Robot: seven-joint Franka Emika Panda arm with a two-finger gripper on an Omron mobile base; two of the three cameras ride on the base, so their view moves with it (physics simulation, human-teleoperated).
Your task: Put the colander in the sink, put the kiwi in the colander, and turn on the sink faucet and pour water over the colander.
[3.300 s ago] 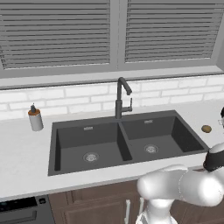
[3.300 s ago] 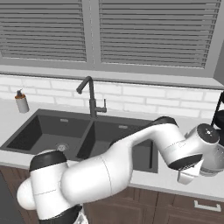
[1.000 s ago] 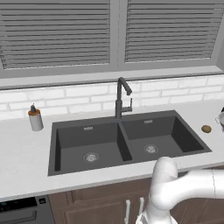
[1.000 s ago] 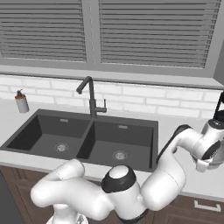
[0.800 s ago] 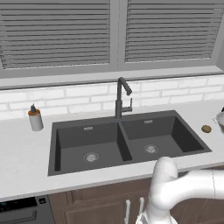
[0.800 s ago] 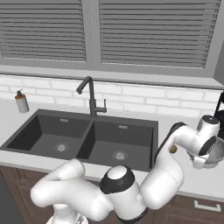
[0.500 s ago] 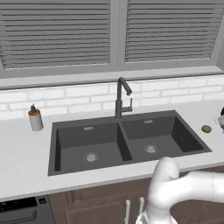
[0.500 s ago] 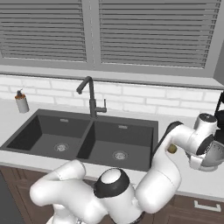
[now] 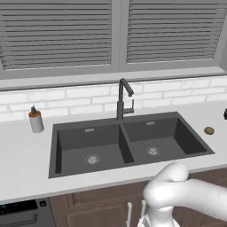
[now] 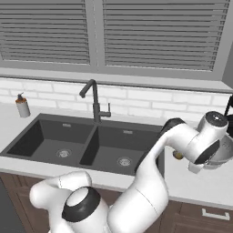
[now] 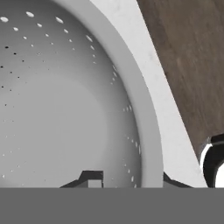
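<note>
Ready to grip the colander [image 11: 65,109] by its rim: in the hand view your gripper [image 11: 127,178] has one finger inside the bowl and one outside, jaws still well apart around the thin wall. The colander sits on the tabletop [image 10: 191,184] to the right of the sink [image 10: 68,145], close to the front edge, and shows beside the wrist in the right base view.

Judgement: a stiff, light shell that won't deform, but a smooth rim pinched at one point may let the bowl swing or slip. Lift slowly and keep it level.

The kiwi [image 9: 209,131] lies on the tabletop just right of the sink, between colander and basin, so carry over it. Both basins are bare and open. The faucet [image 9: 123,99] stands behind the divider; pass in front of it.
</note>
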